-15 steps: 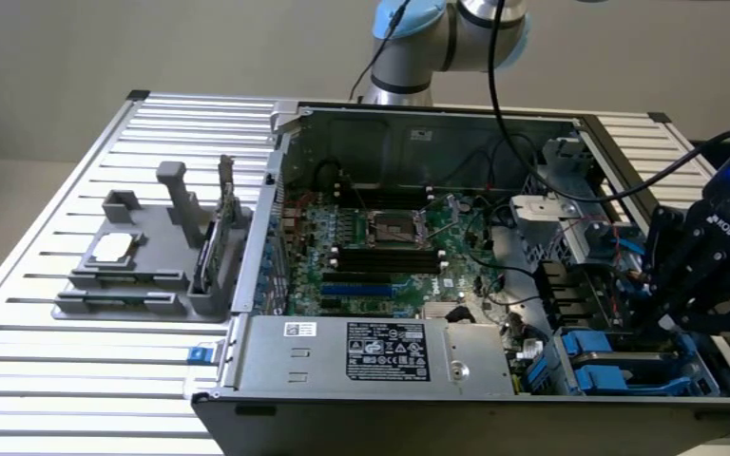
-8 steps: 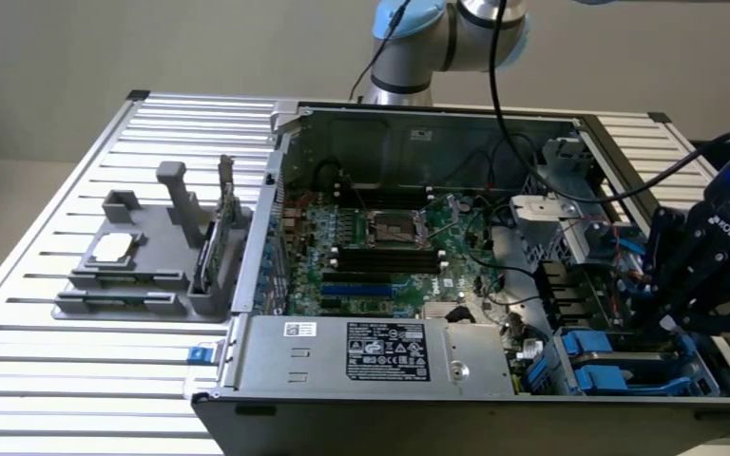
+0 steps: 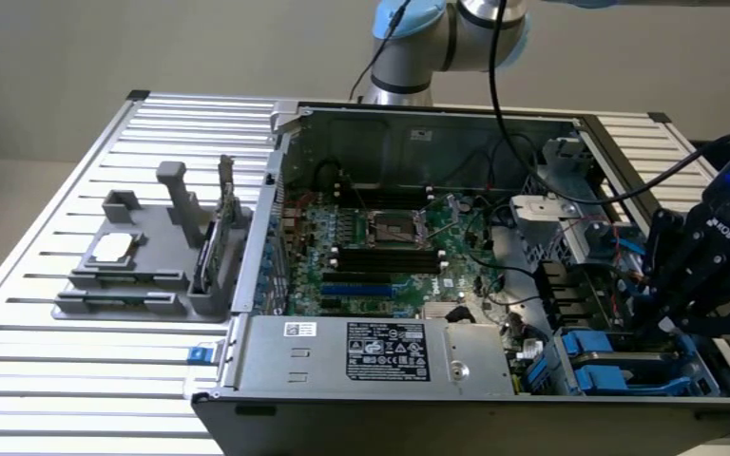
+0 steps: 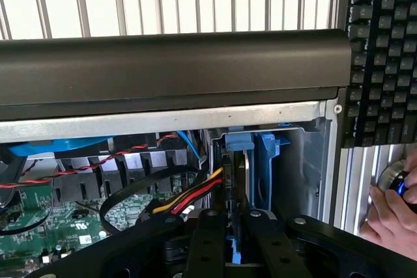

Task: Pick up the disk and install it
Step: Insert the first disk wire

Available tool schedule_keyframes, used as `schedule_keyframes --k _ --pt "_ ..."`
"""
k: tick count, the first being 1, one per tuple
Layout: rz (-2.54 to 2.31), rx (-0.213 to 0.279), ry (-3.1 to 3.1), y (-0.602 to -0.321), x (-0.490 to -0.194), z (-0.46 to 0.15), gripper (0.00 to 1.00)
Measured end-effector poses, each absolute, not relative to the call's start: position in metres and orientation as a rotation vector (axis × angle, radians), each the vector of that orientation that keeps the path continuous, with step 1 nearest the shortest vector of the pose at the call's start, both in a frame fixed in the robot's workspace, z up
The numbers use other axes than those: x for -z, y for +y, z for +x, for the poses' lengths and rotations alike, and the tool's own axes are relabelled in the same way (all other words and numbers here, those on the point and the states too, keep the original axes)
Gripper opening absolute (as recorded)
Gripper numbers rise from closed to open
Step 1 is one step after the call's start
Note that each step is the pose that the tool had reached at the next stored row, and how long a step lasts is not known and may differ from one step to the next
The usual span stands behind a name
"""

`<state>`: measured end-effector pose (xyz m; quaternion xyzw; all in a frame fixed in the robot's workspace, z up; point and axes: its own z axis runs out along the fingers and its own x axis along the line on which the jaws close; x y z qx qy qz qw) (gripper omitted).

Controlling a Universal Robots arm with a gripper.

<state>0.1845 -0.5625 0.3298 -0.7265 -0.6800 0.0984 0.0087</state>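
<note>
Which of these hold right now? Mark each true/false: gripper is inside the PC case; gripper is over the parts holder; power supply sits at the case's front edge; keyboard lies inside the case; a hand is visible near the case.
1. The gripper is down at the drive-bay end of the open computer case. True.
2. The gripper hovers over the grey parts holder. False: the holder stands outside the case, at the exterior view's left.
3. The power supply sits along the case's near edge. True.
4. The keyboard lies inside the case. False: it lies outside.
5. A person's hand is beside the case. True.

Gripper point(image 3: 680, 318) lowered from above, fingers point(image 4: 207, 242) nearly closed
</note>
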Motion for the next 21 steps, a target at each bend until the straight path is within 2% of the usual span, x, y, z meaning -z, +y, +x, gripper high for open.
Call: schedule_keyframes --k 14,16,18,19,21 --pt "-2.268 -0.306 -2.126 -0.563 -0.330 0.185 0.18" --pt "-2.268 -0.307 -2.126 -0.563 -0.330 0.185 0.30" --pt "-2.268 -0.308 -2.126 -0.563 -0.335 0.184 0.30" --pt "-2.268 -0.308 -2.126 -0.563 -0.338 0.184 0.36" --pt "-2.268 -0.307 -2.126 -0.563 -0.347 0.184 0.36"
